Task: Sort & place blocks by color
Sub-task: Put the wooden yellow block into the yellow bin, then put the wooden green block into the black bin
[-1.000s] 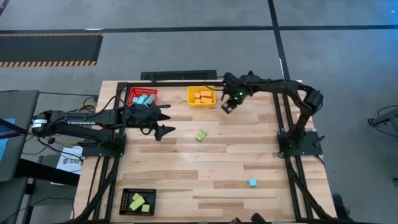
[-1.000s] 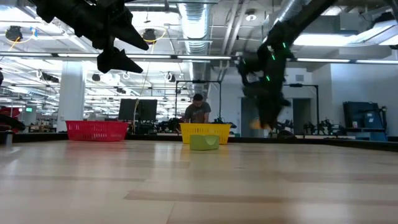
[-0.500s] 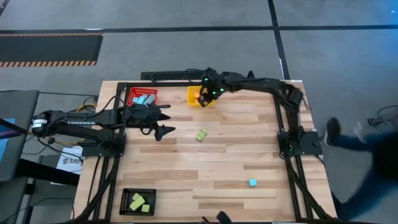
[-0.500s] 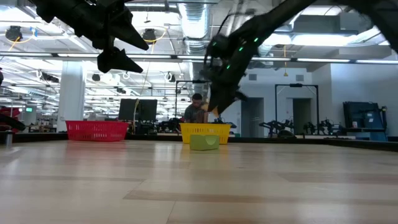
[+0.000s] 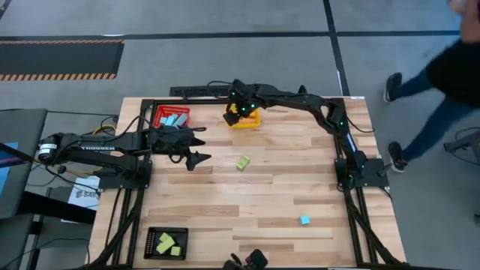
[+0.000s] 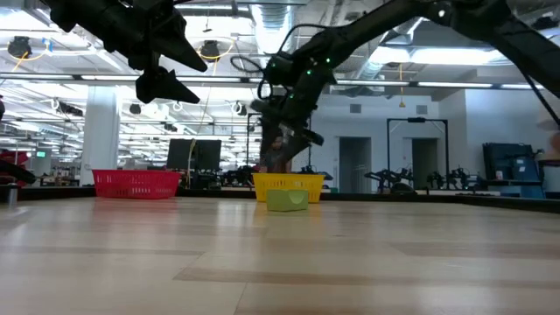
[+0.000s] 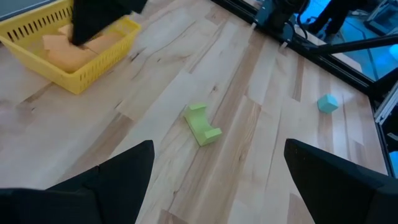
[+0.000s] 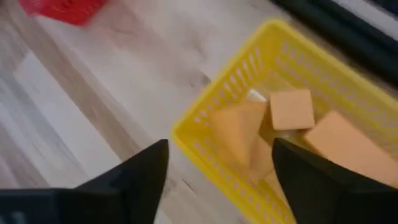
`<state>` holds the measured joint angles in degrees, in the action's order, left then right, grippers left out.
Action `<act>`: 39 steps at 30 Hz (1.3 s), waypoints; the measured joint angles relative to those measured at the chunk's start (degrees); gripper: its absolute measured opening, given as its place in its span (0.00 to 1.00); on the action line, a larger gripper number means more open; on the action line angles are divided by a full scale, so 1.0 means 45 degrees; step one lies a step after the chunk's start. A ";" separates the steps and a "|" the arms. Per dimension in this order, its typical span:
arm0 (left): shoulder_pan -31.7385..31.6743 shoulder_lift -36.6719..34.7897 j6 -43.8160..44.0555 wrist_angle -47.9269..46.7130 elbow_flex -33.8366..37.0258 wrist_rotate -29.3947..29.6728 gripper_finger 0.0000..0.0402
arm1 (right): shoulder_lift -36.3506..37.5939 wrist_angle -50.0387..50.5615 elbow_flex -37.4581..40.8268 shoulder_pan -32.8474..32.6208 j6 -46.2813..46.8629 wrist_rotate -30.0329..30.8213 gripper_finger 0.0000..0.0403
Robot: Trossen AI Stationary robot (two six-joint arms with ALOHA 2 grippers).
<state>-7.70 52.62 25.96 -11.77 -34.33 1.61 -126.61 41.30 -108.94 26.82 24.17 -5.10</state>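
Broadly, the sorting looks mostly done. Taking the high view as a clock face, the yellow tray point(image 5: 244, 118) at twelve o'clock holds orange blocks point(image 8: 291, 109), the red tray point(image 5: 172, 117) at eleven holds light blue blocks point(image 5: 174, 119), and the black tray point(image 5: 166, 242) at seven holds green blocks point(image 5: 166, 241). Two pieces are left on the table point(image 5: 255, 195): a green block point(image 5: 243, 163) near the centre and a small blue cube point(image 5: 304, 220) out at five o'clock. The right gripper point(image 5: 238, 111) hangs over the yellow tray, fingers spread wide with nothing between them. The left gripper point(image 5: 196, 148) waits at ten o'clock, wide open and empty, the green block lying ahead of it. A person point(image 5: 442, 75) walks past at two o'clock, off the table. Nothing blocks either loose piece.
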 joint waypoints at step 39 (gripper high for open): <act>0.2073 1.2787 0.3671 -0.1353 -0.7543 0.4723 0.87 | 1.1337 0.6032 0.8858 -0.8444 0.5942 0.1076 0.77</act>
<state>1.62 110.16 42.47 -17.86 -68.27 22.86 -75.59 68.45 -69.08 -11.18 50.91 -0.25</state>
